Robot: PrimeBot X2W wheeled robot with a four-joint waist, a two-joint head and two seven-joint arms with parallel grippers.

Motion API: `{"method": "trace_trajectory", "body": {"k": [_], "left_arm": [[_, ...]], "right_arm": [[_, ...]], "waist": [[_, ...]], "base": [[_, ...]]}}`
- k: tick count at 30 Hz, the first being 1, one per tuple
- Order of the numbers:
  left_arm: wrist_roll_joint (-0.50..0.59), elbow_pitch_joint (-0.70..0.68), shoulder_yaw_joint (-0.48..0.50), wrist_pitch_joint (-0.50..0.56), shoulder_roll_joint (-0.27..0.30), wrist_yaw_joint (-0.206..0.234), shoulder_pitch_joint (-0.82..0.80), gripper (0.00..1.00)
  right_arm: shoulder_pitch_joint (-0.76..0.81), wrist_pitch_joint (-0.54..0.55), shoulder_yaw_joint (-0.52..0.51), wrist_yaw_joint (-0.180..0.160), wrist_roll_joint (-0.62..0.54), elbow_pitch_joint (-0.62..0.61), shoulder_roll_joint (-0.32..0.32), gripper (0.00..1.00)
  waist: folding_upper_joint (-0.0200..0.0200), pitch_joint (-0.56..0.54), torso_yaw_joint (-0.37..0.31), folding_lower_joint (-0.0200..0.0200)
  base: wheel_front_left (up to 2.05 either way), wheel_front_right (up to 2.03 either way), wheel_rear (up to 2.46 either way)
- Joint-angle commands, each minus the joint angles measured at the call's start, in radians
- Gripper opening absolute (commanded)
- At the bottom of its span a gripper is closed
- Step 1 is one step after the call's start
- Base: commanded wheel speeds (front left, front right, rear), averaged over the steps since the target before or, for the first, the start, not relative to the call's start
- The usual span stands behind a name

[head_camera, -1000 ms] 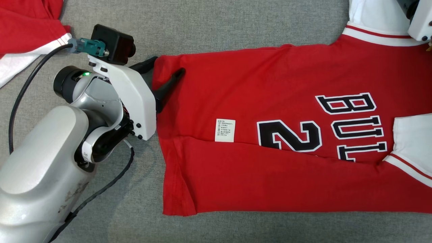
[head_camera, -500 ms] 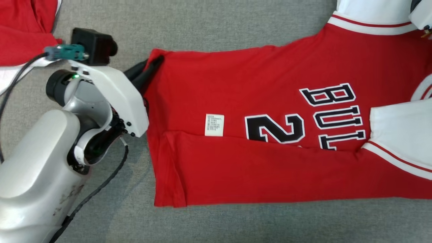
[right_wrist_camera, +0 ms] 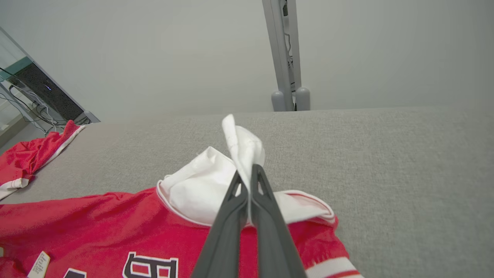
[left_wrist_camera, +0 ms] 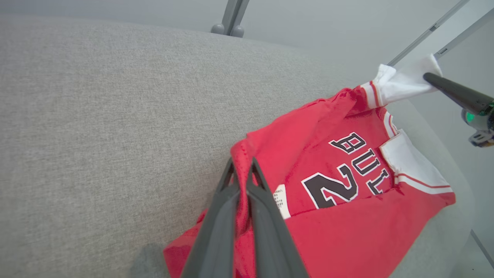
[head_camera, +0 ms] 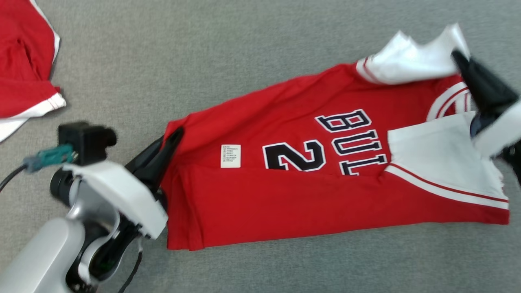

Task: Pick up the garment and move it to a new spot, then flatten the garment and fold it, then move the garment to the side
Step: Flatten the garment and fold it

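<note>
While you check this moment, note that the garment [head_camera: 305, 203], a red jersey with white sleeves, lies lengthways on the grey fabric counter [head_camera: 203, 61], running from about the left third of the head view nearly to its right edge. Its hem end points to the robot's left and its collar end to the right. The near long edge is folded up over the body and overlaps the bottom of the black lettering [head_camera: 321, 142], which reads "2" and "BUL". A white care label [head_camera: 230, 156] sits just beside the "2" on the hem side.

Left fingers [head_camera: 163, 156]: together, clamped on the far corner of the hem. In the left wrist view you see red cloth [left_wrist_camera: 347, 231] pinched between the two dark fingers [left_wrist_camera: 225, 200], and that corner is raised off the counter.

Right fingers [head_camera: 480, 87]: together, clamped on the white sleeve [head_camera: 415, 65] at the far collar-end corner. In the right wrist view the sleeve [right_wrist_camera: 193, 189] rises in a peak above the fingers [right_wrist_camera: 231, 216] and bunches on either side of them.

The near folded half rests flat on the counter. You cannot tell whether the middle of the far edge touches it.

A second red garment [head_camera: 20, 73] with white trim lies well apart, at the upper left corner of the head view
</note>
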Motion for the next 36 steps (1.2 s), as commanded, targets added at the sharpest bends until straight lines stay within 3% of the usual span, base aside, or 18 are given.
{"method": "trace_trajectory", "body": {"k": [1, 5, 9, 17, 18, 19, 20, 23, 26, 28, 31, 36], "left_arm": [[-0.016, -0.016, 0.021, -0.019, 0.011, 0.013, 0.039, 0.0], [-0.057, -0.047, 0.076, -0.08, 0.029, 0.045, 0.177, 0.0], [-0.085, -0.026, 0.095, -0.117, 0.028, 0.041, 0.258, 0.0], [-0.1, 0.052, 0.085, -0.132, 0.011, 0.028, 0.296, 0.0], [-0.094, 0.063, 0.08, -0.129, 0.014, 0.027, 0.298, 0.3], [-0.09, 0.07, 0.076, -0.131, 0.013, 0.024, 0.298, 0.81], [-0.08, 0.076, 0.068, -0.134, 0.015, 0.022, 0.3, 1.0], [0.003, 0.08, 0.035, -0.144, 0.06, 0.044, 0.322, 1.0], [0.125, 0.045, 0.051, -0.238, 0.079, 0.142, 0.345, 1.0], [0.179, 0.011, 0.069, -0.326, 0.058, 0.199, 0.37, 1.0], [0.267, -0.013, 0.058, -0.435, 0.031, 0.243, 0.382, 1.0], [0.385, 0.043, 0.006, -0.529, -0.041, 0.266, 0.356, 1.0]], "right_arm": [[0.056, -0.017, -0.017, 0.0, 0.012, -0.03, -0.004, 0.0], [0.238, -0.045, -0.064, 0.0, 0.007, -0.117, 0.008, 0.0], [0.364, -0.061, -0.112, 0.0, -0.01, -0.144, 0.048, 0.0], [0.441, -0.027, -0.099, 0.0, -0.094, -0.131, 0.123, 0.0], [0.441, -0.024, -0.101, 0.0, -0.118, -0.122, 0.121, 0.42], [0.441, -0.023, -0.108, 0.0, -0.135, -0.11, 0.123, 1.0], [0.442, -0.016, -0.114, 0.0, -0.156, -0.097, 0.124, 1.0], [0.45, 0.031, -0.124, 0.001, -0.181, -0.108, 0.11, 1.0], [0.435, 0.066, -0.193, 0.001, -0.201, -0.141, 0.099, 1.0], [0.417, 0.109, -0.23, 0.0, -0.233, -0.148, 0.096, 1.0], [0.375, 0.192, -0.251, 0.0, -0.288, -0.122, 0.112, 1.0], [0.302, 0.301, -0.233, 0.0, -0.361, -0.002, 0.147, 1.0]], "waist": [[0.0, -0.045, -0.042, -0.0001], [0.0, -0.076, -0.078, -0.0001], [0.0, -0.093, -0.096, -0.0001], [0.0, -0.104, -0.115, -0.0001], [0.0, -0.107, -0.116, -0.0001], [0.0, -0.11, -0.116, -0.0001], [0.0, -0.114, -0.116, -0.0001], [0.0, -0.133, -0.117, -0.0001], [0.0, -0.148, -0.12, -0.0001], [0.0, -0.155, -0.117, -0.0001], [0.0, -0.158, -0.098, -0.0001], [0.0, -0.146, -0.053, -0.0001]], "base": [[0.0, 0.0, 0.0], [0.0, 0.0, 0.0], [0.0, 0.0, 0.0], [0.0, 0.0, 0.0], [0.0, 0.0, 0.0], [0.0, 0.0, 0.0], [0.0, 0.0, 0.0], [0.0, 0.0, 0.0], [0.0, 0.0, 0.0], [0.0, 0.0, 0.0], [0.0, 0.0, 0.0], [0.0, 0.0, 0.0]]}}
